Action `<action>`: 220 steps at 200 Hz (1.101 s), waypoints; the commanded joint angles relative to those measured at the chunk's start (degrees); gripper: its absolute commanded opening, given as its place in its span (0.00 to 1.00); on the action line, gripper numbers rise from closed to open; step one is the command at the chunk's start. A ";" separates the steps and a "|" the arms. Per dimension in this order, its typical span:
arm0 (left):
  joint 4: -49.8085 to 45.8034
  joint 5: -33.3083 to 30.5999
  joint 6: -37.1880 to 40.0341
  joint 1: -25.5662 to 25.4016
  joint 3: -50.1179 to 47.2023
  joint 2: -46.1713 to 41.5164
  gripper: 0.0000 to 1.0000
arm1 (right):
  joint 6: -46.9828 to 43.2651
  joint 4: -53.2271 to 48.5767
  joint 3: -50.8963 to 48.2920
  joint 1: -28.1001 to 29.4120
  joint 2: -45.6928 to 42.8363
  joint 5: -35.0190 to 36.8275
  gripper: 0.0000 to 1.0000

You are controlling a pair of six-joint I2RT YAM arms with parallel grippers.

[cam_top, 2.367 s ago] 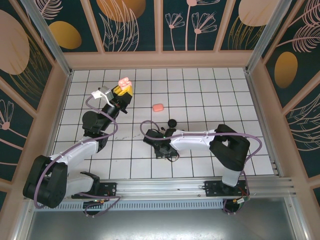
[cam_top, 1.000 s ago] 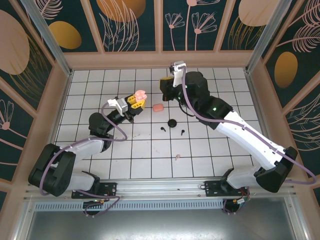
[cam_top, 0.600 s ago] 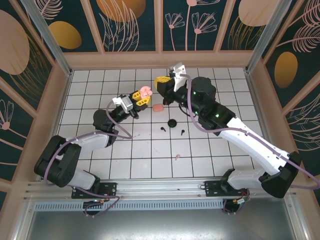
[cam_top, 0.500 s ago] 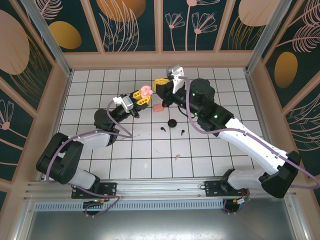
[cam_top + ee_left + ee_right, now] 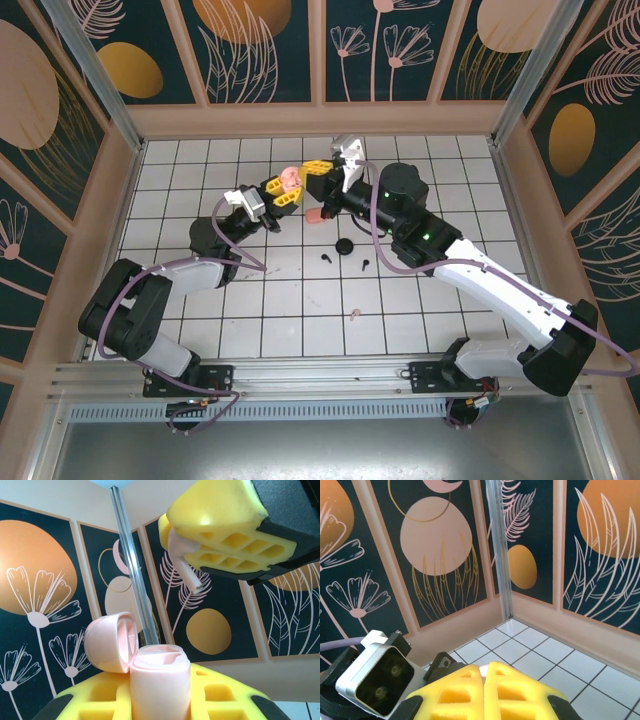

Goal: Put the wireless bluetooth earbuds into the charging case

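Note:
My left gripper point(image 5: 284, 191) is shut on an open pale pink charging case point(image 5: 160, 682), held upright above the table with its lid point(image 5: 109, 641) swung back to the left. The case also shows pink in the top view point(image 5: 291, 178). My right gripper point(image 5: 318, 171) hangs just right of and above the case, shut on a pale pink earbud point(image 5: 183, 564) whose stem points down toward the case's open top. A sliver of that earbud point(image 5: 483, 668) shows between the right fingers point(image 5: 512, 687). On the tiles lie two black earbuds point(image 5: 326, 258) point(image 5: 364, 264) and another pink earbud point(image 5: 354, 314).
A second pink case point(image 5: 314, 214) lies on the tiles below the two grippers. A round black case point(image 5: 345, 247) sits nearer the middle. The left wrist camera housing point(image 5: 375, 680) is close beside the right fingers. Panelled walls point(image 5: 320, 115) ring the floor.
The right gripper has risen with the pink earbud until it sits just above the held case. The left gripper has edged right with the case.

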 commanded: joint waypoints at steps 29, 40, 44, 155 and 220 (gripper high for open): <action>1.83 1.08 -1.98 -0.57 2.00 0.10 0.00 | 0.65 4.37 0.09 1.06 2.18 -2.58 0.02; 1.57 1.18 -2.15 -0.64 2.09 0.04 0.00 | 0.83 4.44 0.13 1.27 2.54 -2.83 0.02; 1.63 1.17 -2.22 -0.64 2.20 0.02 0.00 | 0.84 4.52 0.17 1.38 2.66 -2.81 0.02; 0.14 2.13 -2.77 -0.99 2.77 -0.60 0.00 | -0.47 4.35 -0.26 1.32 2.94 0.62 0.00; -0.42 2.41 -2.86 -1.08 2.56 -1.89 0.00 | -0.74 3.28 -1.13 0.57 2.59 1.59 0.00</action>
